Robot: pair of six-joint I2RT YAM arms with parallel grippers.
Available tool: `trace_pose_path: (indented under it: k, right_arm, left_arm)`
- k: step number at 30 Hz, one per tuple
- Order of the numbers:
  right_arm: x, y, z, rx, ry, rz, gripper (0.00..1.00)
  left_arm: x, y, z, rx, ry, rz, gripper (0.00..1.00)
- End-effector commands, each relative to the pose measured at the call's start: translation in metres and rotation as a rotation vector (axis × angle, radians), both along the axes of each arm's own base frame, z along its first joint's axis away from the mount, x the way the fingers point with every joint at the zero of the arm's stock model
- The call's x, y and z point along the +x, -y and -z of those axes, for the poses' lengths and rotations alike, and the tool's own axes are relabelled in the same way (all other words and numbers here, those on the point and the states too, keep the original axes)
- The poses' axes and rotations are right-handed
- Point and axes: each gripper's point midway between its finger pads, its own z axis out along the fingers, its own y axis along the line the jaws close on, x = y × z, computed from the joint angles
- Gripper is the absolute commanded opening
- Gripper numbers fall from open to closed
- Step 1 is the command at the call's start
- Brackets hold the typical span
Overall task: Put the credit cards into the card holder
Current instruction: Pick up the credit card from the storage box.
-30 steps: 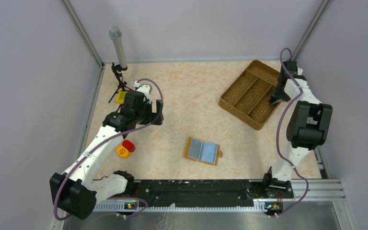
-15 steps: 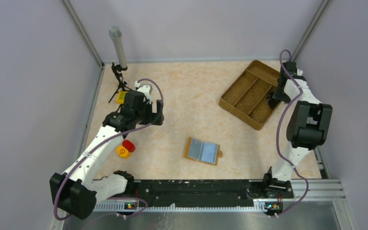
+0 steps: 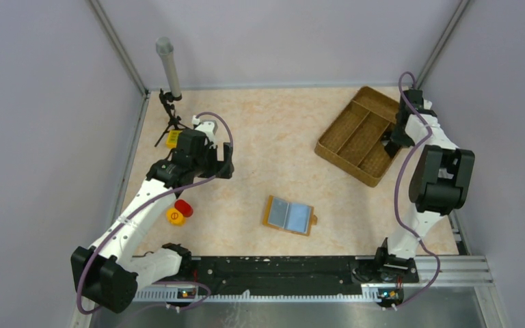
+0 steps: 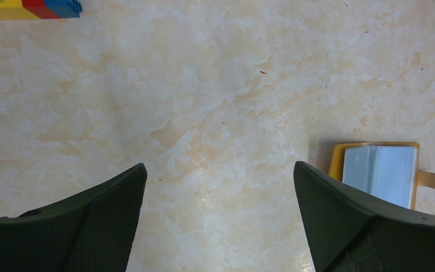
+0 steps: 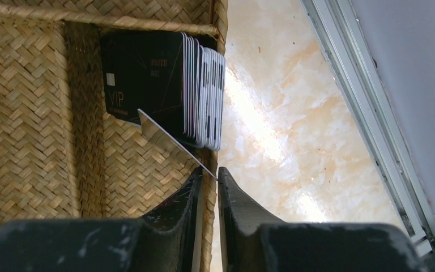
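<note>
Over the last second my right gripper (image 5: 210,175) has moved a little sideways at the woven tray (image 3: 342,167) at the far right corner of the table, and the tray itself has slid a little toward the right edge. The left arm has not moved.

In the right wrist view the jaws are now almost together, with the edge of a single card (image 5: 164,133) between them. I judge that the pick is not made yet, so the jaws must finish closing next.

This card is tilted, and its long axis runs diagonally from the stack of credit cards (image 5: 153,79) down to the jaws. The stack leans in the corner of the outer compartment, against the tray wall.

The card holder (image 3: 289,216) lies open and flat in the middle of the table, nearer the near edge. Its long axis goes nearly along that edge, and its snap tab points to the right edge.

The left gripper (image 4: 220,167) hangs over bare table with its jaws wide apart and empty.
</note>
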Motion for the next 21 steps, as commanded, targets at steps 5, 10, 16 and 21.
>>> trace_pose_path:
  k: [5, 10, 16, 21]
  right_arm:
    - [0.013, 0.007, -0.052, -0.033, 0.179, -0.019, 0.06]
    - [0.032, -0.003, -0.071, -0.008, 0.296, -0.104, 0.01]
    - [0.049, -0.021, -0.069, 0.061, 0.35, -0.208, 0.0]
    - [0.055, -0.038, -0.092, 0.099, 0.463, -0.294, 0.0]
  left_arm:
    - [0.006, 0.001, -0.005, -0.001, 0.034, 0.012, 0.99]
    - [0.005, 0.002, -0.006, -0.004, 0.035, 0.018, 0.99]
    - [0.005, 0.002, -0.007, -0.004, 0.041, 0.018, 0.99]
    - [0.005, 0.001, -0.008, -0.005, 0.044, 0.016, 0.99]
